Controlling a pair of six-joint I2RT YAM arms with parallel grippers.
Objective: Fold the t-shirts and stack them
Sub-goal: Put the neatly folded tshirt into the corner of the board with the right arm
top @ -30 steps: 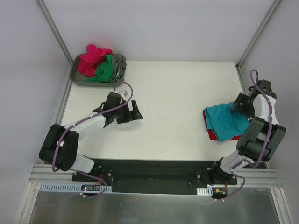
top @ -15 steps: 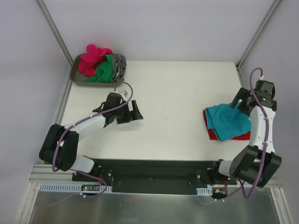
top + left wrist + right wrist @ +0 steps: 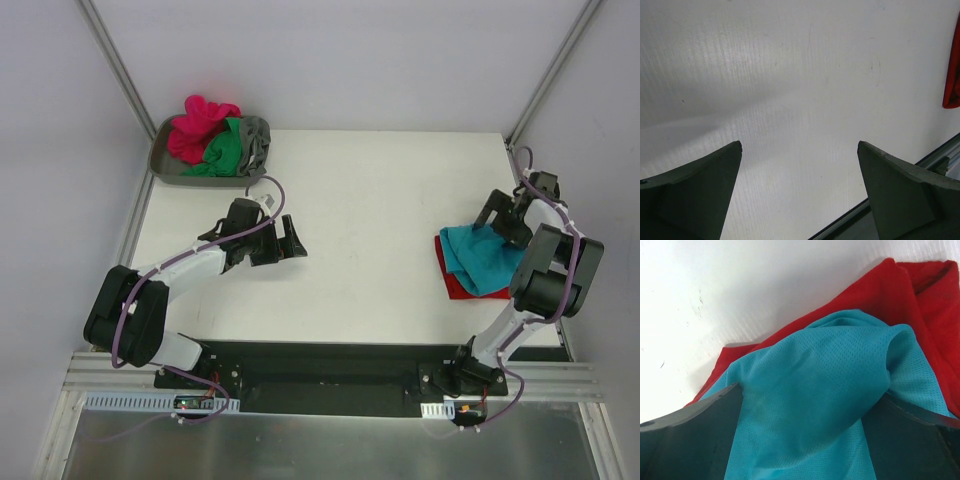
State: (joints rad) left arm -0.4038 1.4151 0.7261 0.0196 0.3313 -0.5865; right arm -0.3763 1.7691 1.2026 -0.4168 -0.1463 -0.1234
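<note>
A teal t-shirt point(image 3: 482, 258) lies crumpled on a folded red t-shirt point(image 3: 460, 286) at the right of the table. My right gripper point(image 3: 502, 224) is at the teal shirt's far edge, jaws wide apart. In the right wrist view the teal cloth point(image 3: 825, 390) bulges between the open fingers point(image 3: 695, 435) of my right gripper point(image 3: 807, 395), with the red shirt point(image 3: 875, 295) beyond. My left gripper point(image 3: 296, 243) is open and empty over bare table left of centre. The left wrist view shows my left gripper point(image 3: 800, 144) and the red shirt's edge point(image 3: 952, 75).
A grey tray point(image 3: 165, 168) stands at the far left corner, holding a magenta-pink shirt point(image 3: 195, 125), a green shirt point(image 3: 225, 150) and a grey shirt point(image 3: 255, 140). The table's near edge point(image 3: 920, 165) shows in the left wrist view. Frame posts stand at the back corners.
My right arm has swung and folded back, and its gripper has shifted a little left at the teal shirt's far edge. The left arm has not moved.
</note>
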